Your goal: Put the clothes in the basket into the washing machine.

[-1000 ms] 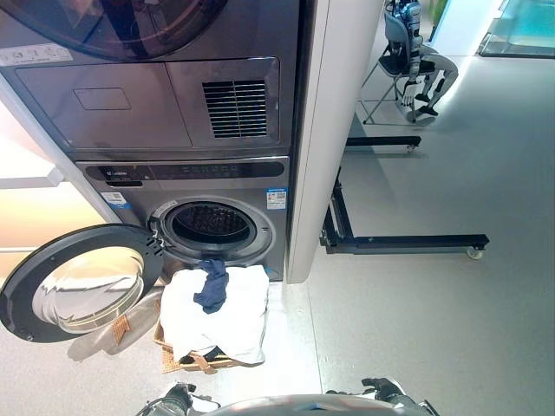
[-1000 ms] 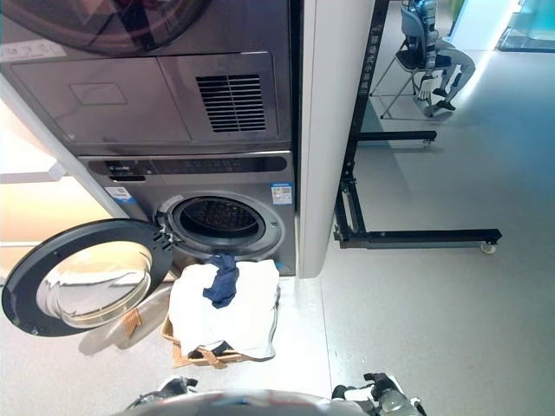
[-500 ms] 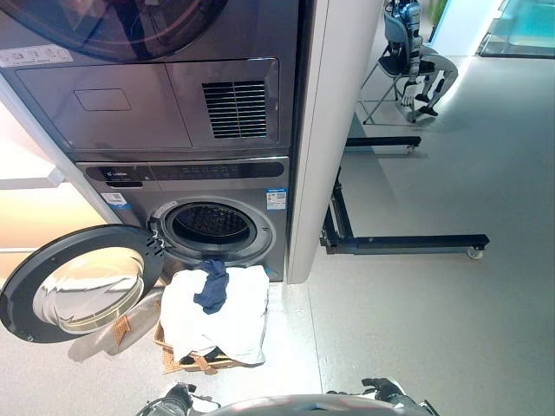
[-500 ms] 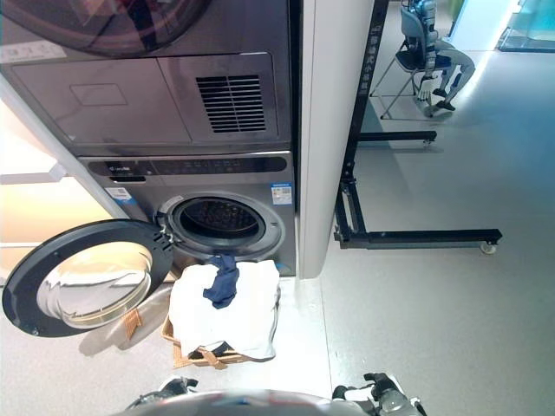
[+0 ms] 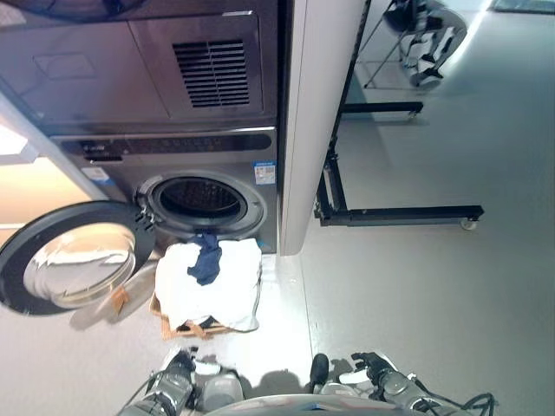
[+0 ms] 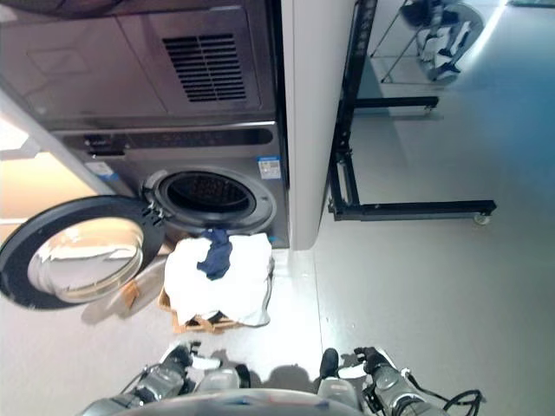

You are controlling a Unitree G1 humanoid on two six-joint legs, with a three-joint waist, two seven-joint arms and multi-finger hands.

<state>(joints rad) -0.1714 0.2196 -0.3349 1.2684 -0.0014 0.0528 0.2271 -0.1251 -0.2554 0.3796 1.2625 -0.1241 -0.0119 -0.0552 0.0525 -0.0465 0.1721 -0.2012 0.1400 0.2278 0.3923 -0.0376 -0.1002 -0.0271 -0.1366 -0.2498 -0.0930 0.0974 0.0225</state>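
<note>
White cloth [image 5: 212,286] with a dark blue garment [image 5: 206,258] on top fills the basket [image 5: 178,327] just before the open washing machine [image 5: 204,198], its door [image 5: 69,267] swung left. Both hands, left hand [image 5: 178,388] and right hand [image 5: 379,377], sit low, holding nothing; finger spread cannot be told.

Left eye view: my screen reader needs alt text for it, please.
A washing machine stands with its round door swung open to the left. Before it sits a basket heaped with white clothes and one dark blue garment.
</note>
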